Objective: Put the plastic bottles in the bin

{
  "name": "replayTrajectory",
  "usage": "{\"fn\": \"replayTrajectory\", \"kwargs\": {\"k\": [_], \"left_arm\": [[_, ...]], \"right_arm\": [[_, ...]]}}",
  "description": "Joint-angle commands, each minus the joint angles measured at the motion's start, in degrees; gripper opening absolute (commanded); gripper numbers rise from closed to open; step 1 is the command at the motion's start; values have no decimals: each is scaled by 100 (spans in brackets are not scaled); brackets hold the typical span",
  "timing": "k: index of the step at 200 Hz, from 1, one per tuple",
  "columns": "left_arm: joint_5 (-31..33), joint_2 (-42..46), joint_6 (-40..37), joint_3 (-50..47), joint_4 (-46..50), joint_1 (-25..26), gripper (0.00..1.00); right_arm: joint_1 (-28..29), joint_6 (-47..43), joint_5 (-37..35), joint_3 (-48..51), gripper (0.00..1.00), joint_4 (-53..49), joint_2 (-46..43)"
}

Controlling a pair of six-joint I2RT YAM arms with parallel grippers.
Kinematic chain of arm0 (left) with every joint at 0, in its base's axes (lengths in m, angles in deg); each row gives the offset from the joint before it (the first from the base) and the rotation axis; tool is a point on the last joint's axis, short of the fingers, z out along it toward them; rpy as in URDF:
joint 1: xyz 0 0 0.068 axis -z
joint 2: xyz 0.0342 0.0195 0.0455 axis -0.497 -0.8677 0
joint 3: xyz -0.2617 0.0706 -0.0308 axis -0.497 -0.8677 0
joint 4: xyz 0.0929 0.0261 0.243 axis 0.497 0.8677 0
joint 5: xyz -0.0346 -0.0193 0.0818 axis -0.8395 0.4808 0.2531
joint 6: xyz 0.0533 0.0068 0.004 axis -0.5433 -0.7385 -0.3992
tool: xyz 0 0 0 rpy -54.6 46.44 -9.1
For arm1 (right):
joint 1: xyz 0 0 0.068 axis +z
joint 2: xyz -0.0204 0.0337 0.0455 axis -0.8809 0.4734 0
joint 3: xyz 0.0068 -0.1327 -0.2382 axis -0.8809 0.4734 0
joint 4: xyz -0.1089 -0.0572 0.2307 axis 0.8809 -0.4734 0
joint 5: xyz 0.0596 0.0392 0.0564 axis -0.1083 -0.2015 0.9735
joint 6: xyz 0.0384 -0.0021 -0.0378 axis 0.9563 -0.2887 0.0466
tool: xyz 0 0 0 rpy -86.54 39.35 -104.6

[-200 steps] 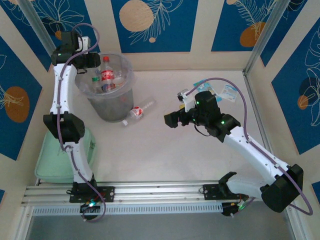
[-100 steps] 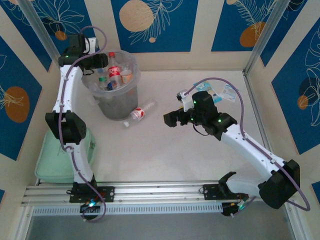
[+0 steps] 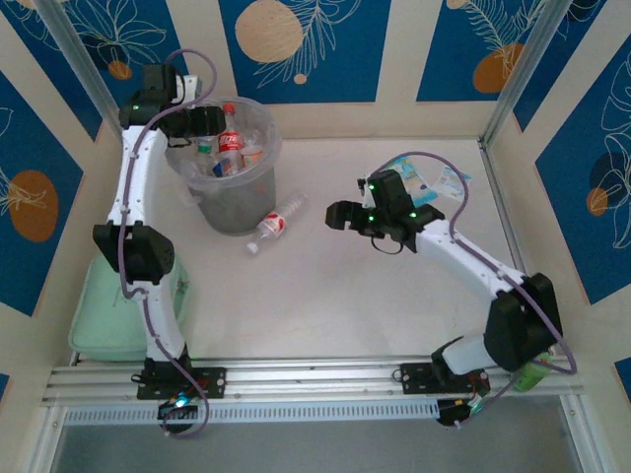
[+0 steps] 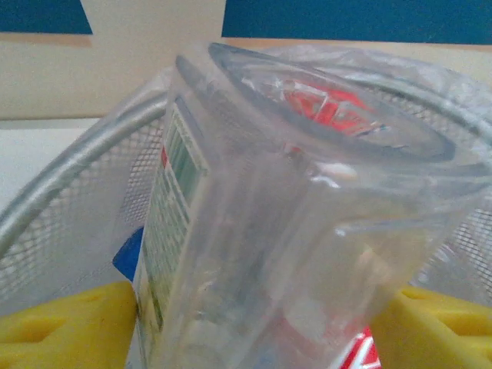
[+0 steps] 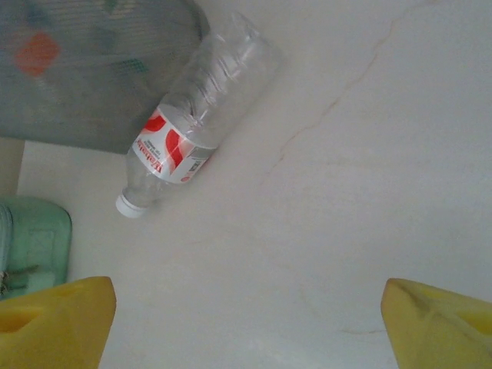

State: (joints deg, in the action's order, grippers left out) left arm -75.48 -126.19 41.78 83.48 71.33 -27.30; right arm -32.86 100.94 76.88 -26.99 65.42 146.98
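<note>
We see a pale cream desk (image 3: 325,305) with faint veins (image 5: 346,192), evenly lit, no hard shadows. Cream walls (image 3: 399,49) enclose it on three sides, with dark blue panels (image 3: 335,59) carrying orange discs (image 3: 268,30) and white leaf outlines. Slanted metal posts (image 3: 523,64) stand at the far corners. A ribbed aluminium rail (image 3: 315,376) runs along the near edge.

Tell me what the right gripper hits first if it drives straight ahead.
Likely the clear red-labelled plastic bottle lying beside the translucent round bin. The right gripper points left at it, but its tilt is unclear, so the white table could come first.
</note>
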Motion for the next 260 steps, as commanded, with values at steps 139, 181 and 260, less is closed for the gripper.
{"fn": "replayTrajectory", "kwargs": {"k": [139, 181, 260], "left_arm": [[313, 1088, -82, -1204, -396, 40, 54], [518, 1873, -242, -1160, -262, 41, 78], [-280, 3689, 631, -2980, -1195, 120, 82]], "right_arm": [[1133, 2541, -45, -1265, 82, 2274, 3129], [1087, 2690, 128, -1695, 82, 2497, 3725], [889, 2660, 323, -1343, 38, 2868, 3720]]}}
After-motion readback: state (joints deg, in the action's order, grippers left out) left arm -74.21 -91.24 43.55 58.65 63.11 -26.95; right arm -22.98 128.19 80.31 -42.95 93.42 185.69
